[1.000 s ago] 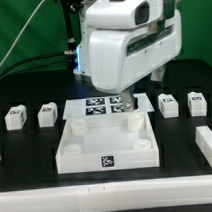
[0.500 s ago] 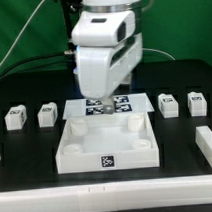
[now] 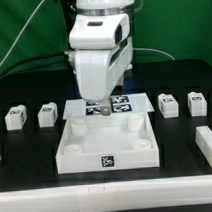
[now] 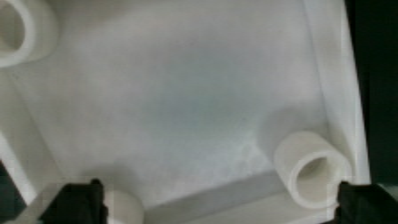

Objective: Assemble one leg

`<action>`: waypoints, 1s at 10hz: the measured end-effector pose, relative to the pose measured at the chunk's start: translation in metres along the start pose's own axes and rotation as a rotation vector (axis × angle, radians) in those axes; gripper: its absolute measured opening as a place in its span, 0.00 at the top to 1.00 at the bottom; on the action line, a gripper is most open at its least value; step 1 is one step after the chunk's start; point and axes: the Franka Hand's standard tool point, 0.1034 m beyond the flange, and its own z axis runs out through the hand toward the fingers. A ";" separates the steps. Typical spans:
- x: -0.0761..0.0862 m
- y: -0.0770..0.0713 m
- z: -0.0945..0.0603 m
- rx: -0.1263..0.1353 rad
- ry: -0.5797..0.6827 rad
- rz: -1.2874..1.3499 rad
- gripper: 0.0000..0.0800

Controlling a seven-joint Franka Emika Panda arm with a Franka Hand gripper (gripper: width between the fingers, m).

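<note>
Apparently spread jaws over the tray, a leg just beside it.

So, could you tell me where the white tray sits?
In the exterior view's centre, the white tray lies before the marker board, legs on either side.

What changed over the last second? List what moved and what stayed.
The arm swung toward the exterior view's left, carrying its jaws across the rear of the tray. The jaws stand apart and hold nothing; nothing was grasped or released. The four legs, the tray and the marker board stayed put.
</note>
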 end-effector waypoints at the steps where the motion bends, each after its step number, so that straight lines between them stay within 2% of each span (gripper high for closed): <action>1: -0.005 -0.013 0.005 0.014 -0.003 -0.117 0.19; 4: -0.010 -0.049 0.023 0.037 -0.008 -0.232 0.19; 5: -0.013 -0.058 0.029 0.058 -0.010 -0.229 0.19; 8: -0.012 -0.058 0.033 0.059 -0.009 -0.231 0.19; 10: -0.014 -0.068 0.054 0.099 -0.006 -0.229 0.19</action>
